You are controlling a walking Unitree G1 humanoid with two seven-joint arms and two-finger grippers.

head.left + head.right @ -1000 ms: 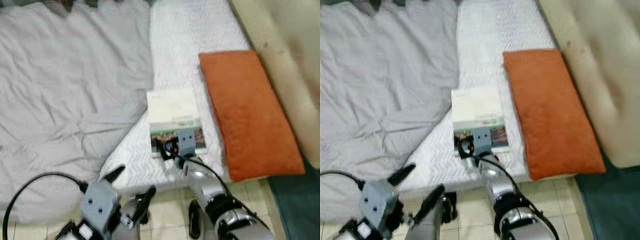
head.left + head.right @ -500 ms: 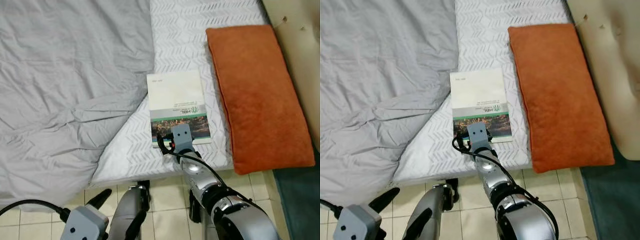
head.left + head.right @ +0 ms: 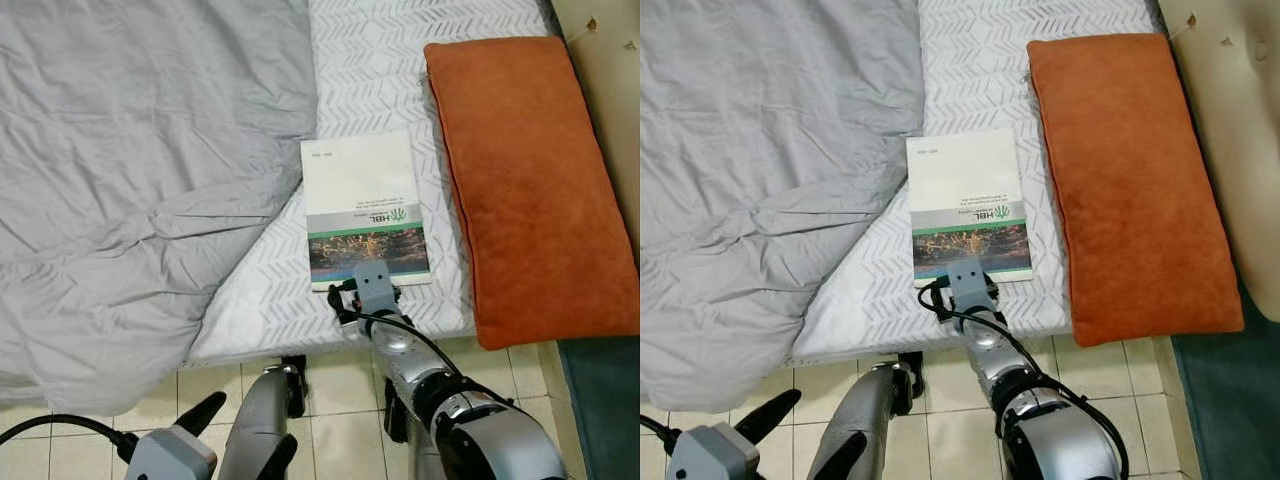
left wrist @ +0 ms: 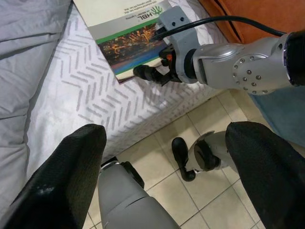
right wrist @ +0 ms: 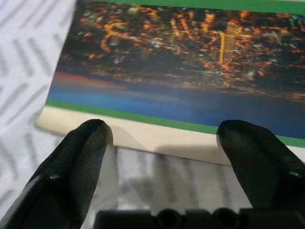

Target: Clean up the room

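Note:
A white book (image 3: 363,208) with a green band and a night-city photo lies flat on the white patterned mattress (image 3: 370,80), near its front edge. My right gripper (image 5: 164,143) is open at the book's near edge, its two black fingertips (image 5: 83,148) spread just short of the cover. The head views show the right wrist (image 3: 375,290) above the mattress edge below the book. My left gripper (image 4: 162,157) is open and hangs high over the tiled floor, well away from the book.
An orange cushion (image 3: 530,180) lies to the right of the book along a beige headboard (image 3: 1240,110). A rumpled grey duvet (image 3: 130,180) covers the bed's left side. Beige tiles (image 3: 330,400) lie below, with a teal rug (image 3: 605,400) at the right.
The camera has tilted down and steadied. My right gripper has slid back slightly toward the book's near edge. The left arm has stayed at about the same height.

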